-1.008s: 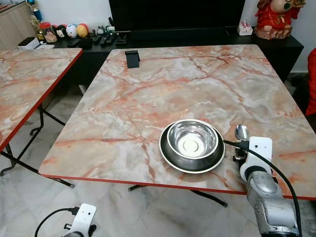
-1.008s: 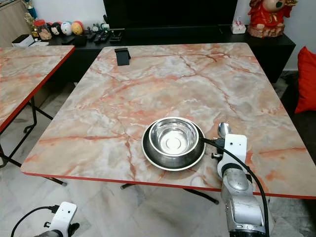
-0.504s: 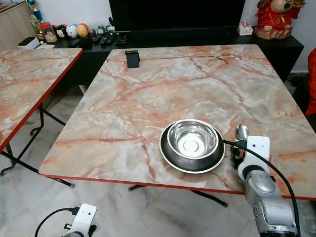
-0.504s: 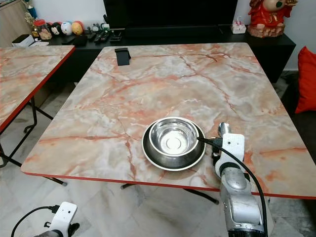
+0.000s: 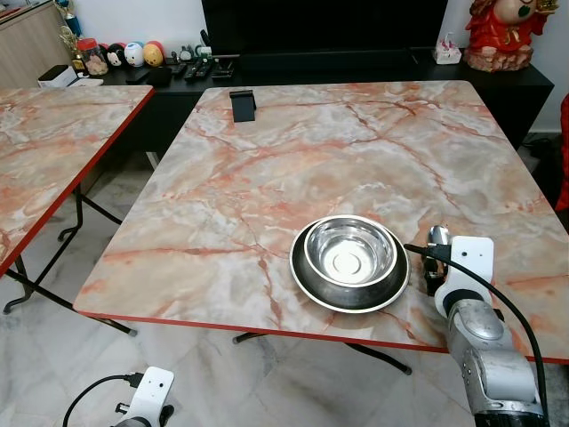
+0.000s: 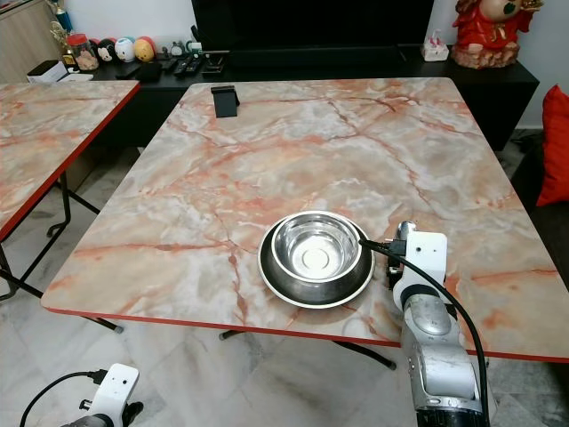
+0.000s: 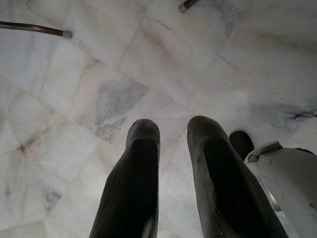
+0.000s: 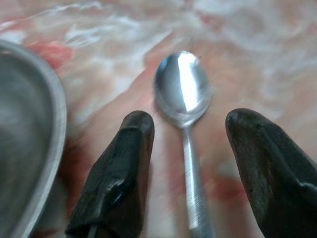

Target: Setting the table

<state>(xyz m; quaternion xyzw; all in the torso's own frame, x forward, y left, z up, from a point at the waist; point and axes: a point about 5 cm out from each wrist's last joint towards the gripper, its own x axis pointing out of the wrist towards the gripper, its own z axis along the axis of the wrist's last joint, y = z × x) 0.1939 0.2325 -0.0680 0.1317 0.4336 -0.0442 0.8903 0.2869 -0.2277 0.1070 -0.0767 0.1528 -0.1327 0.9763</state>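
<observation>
A steel bowl (image 5: 348, 251) sits on a dark plate (image 5: 307, 280) near the front edge of the marble table (image 5: 293, 169). Just right of the plate lies a metal spoon (image 8: 183, 89), its bowl end (image 5: 436, 236) pointing away from me. My right gripper (image 8: 190, 116) is low over the table, open, with one black finger (image 8: 124, 163) on each side of the spoon's handle, not touching it. My left gripper (image 7: 173, 124) hangs idle over the tiled floor with a narrow gap between its fingers and nothing in it.
A second marble table (image 5: 53, 142) stands at the left with a floor gap between. A small black stand (image 5: 242, 105) sits at the table's far left. A dark console (image 5: 356, 67) with toys and a red figurine (image 5: 498, 31) runs behind. A red cushion (image 6: 556, 142) is at the right.
My right gripper has edged forward along the spoon, so less of the spoon shows beyond the wrist. The view has shifted slightly. Bowl and plate stayed put.
</observation>
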